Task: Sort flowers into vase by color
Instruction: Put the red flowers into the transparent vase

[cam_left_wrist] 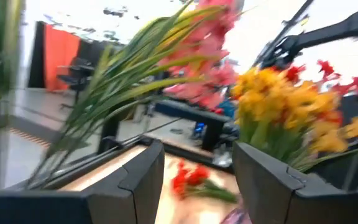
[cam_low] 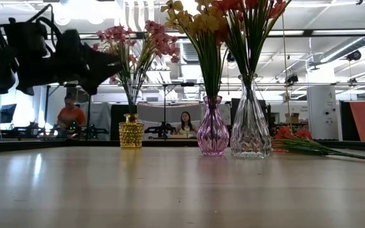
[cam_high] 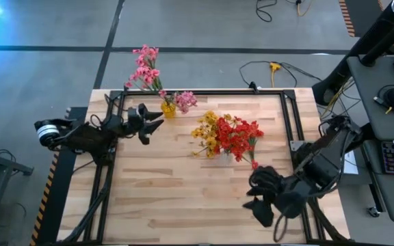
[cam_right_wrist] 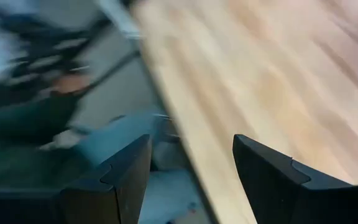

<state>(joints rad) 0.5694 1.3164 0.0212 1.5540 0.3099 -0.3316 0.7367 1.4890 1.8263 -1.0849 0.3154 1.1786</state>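
Your pink flowers (cam_high: 146, 68) stand in the small yellow vase (cam_low: 131, 132), just ahead of the left jaws, with one pink cluster hanging over the far edge of the tabletop (cam_high: 183, 198) and a smaller one leaning toward the middle. The yellow flowers (cam_high: 207, 130) sit in the purple vase (cam_low: 213, 130), and the red flowers (cam_high: 241, 137) in the clear vase (cam_low: 250, 123) touching beside it; both bunches are well beyond the left jaws, farther along the direction they point, and well apart from the right jaws. A loose red spray (cam_low: 296, 140) lies flat on the tabletop beside the clear vase, its thin green stem trailing away from it, between that vase and the right jaws.

All the sprays have long thin green stems and clustered small blossoms; those in the vases stand upright and fan outward at the top.

Your left gripper (cam_high: 152, 123) hangs above the tabletop near the yellow vase, its jaws spread with nothing between them. In the left wrist view the pink and yellow blossoms show past the two fingers (cam_left_wrist: 135, 180).

Your right gripper (cam_high: 257, 198) sits over the near right part of the tabletop, jaws spread wide and empty, with bare wood and the tabletop's edge in front of them.
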